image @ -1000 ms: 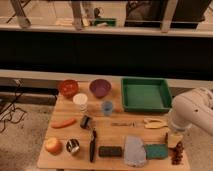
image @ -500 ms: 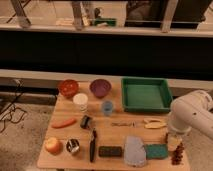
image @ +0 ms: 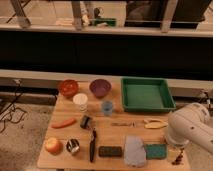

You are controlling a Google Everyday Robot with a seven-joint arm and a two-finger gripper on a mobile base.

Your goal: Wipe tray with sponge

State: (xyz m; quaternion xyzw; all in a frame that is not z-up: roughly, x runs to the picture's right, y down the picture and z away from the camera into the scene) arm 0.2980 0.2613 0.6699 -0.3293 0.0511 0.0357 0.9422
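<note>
Gripper [image: 176, 158] hovers at wooden table's [image: 112, 136] right edge.

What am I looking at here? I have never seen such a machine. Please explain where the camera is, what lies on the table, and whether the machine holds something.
There is only one view: a camera looking down at a wooden table. Where the camera is mounted is not known. The white shape at the lower right is a robot arm. Its tool, the pale gripper at the end of the arm, hovers at the table's front right corner, open and holding nothing. At the back right lies an empty green tray. At the front, next to the tool, lies a teal sponge, then a pale cloth and a dark block. Smaller things include a purple bowl and a carrot.
</note>
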